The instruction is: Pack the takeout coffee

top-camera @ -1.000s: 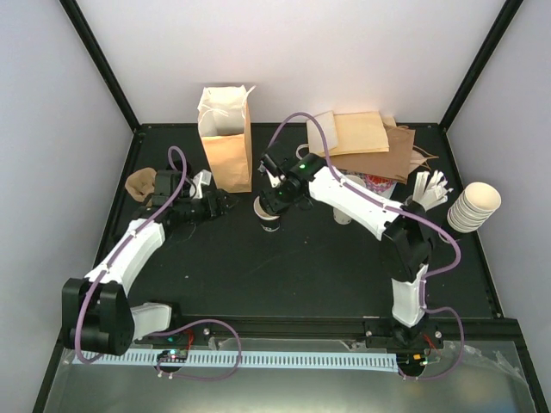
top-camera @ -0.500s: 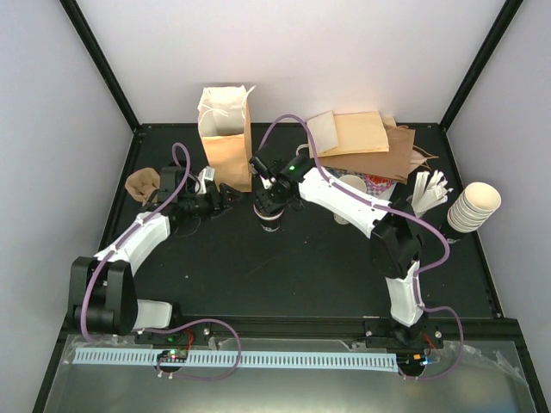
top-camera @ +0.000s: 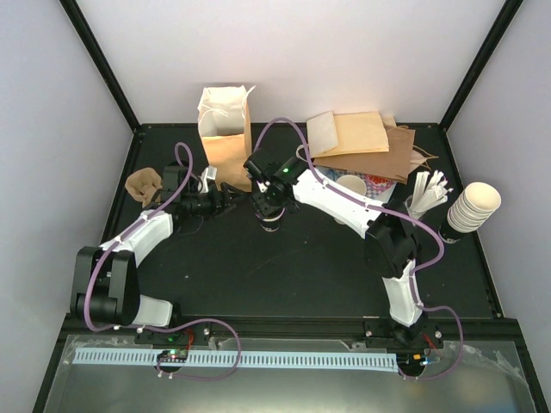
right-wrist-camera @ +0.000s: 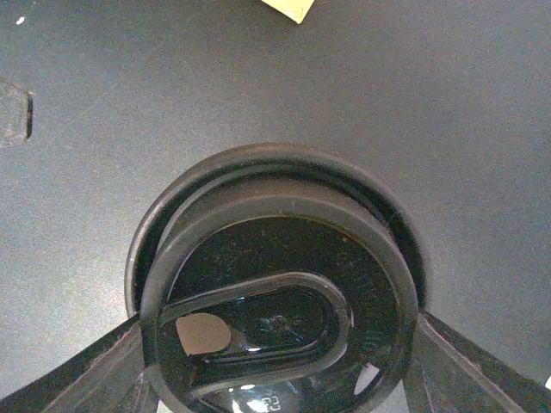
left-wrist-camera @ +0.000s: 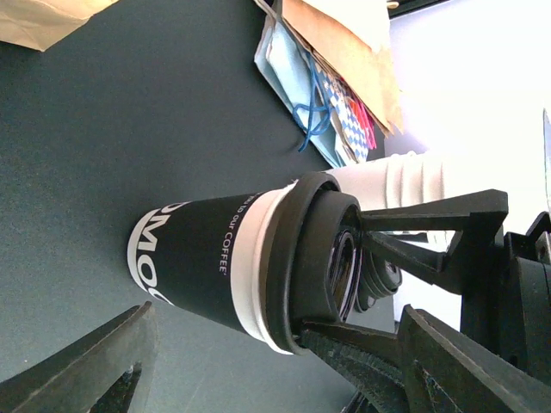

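**Right Gripper Clasped a Lidded Coffee Cup From Above**

The camera looked straight down on the coffee cup [right-wrist-camera: 151, 258], of which little but the black round lid [right-wrist-camera: 344, 224] showed. A raised oval ridge sat on the lid's top, with a small pale opening at its left end. The right gripper [right-wrist-camera: 280, 320] straddled the lid, and its two dark fingers [right-wrist-camera: 95, 370] came in from the lower corners to meet the rim on opposite sides. The dark table [right-wrist-camera: 430, 103] filled the background. A tan paper corner [right-wrist-camera: 291, 9] poked in at the top edge. A dark, unidentifiable shape [right-wrist-camera: 15, 107] sat at the left edge.
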### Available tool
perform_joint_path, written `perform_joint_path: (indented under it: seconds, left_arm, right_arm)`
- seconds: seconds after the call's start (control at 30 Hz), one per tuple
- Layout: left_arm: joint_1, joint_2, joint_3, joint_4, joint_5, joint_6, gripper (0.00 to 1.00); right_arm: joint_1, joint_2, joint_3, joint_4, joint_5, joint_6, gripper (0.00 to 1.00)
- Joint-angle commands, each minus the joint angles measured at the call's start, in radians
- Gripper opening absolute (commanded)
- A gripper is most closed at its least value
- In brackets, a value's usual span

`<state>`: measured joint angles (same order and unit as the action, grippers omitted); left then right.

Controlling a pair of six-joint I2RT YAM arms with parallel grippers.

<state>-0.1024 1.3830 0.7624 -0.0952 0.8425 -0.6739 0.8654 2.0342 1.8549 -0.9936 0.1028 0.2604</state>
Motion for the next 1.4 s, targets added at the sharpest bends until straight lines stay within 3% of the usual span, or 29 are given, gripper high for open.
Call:
perform_joint_path:
  seconds: [0.0, 0.3, 0.93, 1.37]
  left_arm:
    - [-0.013, 0.017, 0.001, 0.056, 0.027, -0.016, 0.78]
    - [-0.023, 0.024, 0.001, 0.064, 0.026, -0.021, 0.77]
    - [-0.039, 0.051, 0.001, 0.089, 0.034, -0.032, 0.75]
    - [-0.046, 0.079, 0.011, 0.101, 0.054, -0.039, 0.74]
  right_arm:
    - [0.01, 0.024, 0.04, -0.035, 0.049, -0.015, 0.67]
    - [0.022, -0.017, 0.077, -0.052, 0.097, -0.023, 0.67]
    - [0.021, -0.084, -0.071, 0.039, 0.044, 0.008, 0.67]
    - [0.021, -0.04, -0.044, 0.053, 0.052, 0.007, 0.67]
